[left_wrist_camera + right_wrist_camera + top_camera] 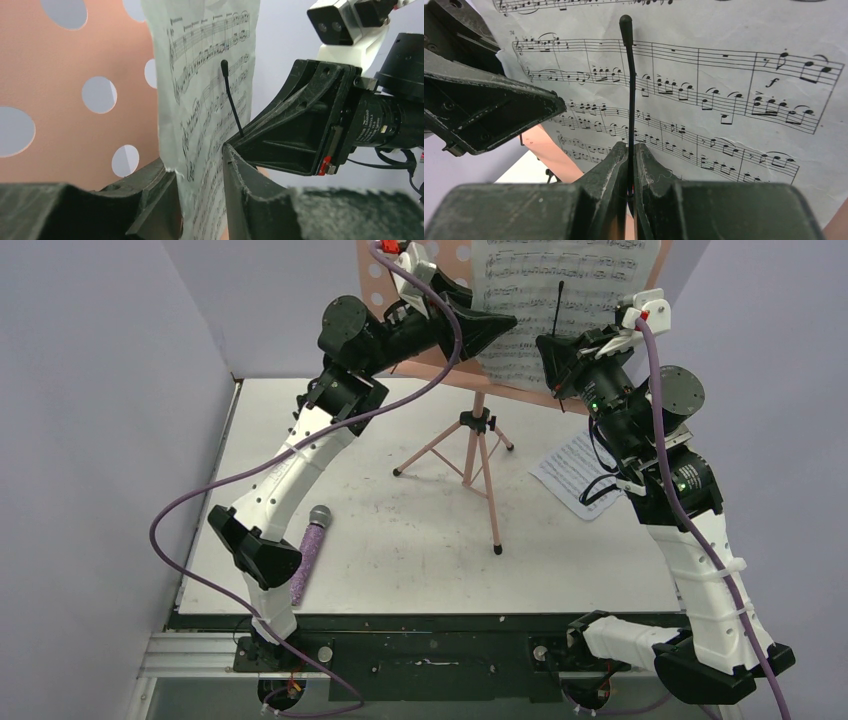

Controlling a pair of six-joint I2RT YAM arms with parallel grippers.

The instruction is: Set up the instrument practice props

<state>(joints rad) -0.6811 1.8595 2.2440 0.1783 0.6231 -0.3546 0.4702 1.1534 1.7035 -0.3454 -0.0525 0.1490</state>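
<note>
At twelve o'clock: left gripper (197,162) narrowly parted around sheet-music page (207,75); right gripper (630,152) pinching black retainer wire (630,90), which should be released gently.

The table (400,540) is being overlooked from high behind its near edge. The sheet-music page (724,65) is being framed very closely by both wrist cameras, obliquely from the left and face-on from the right.

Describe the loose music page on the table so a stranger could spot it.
Start at the pink perforated tripod music stand on the white table. Right of its legs a white sheet-music page lies flat. The other page stands upright on the stand.
</note>
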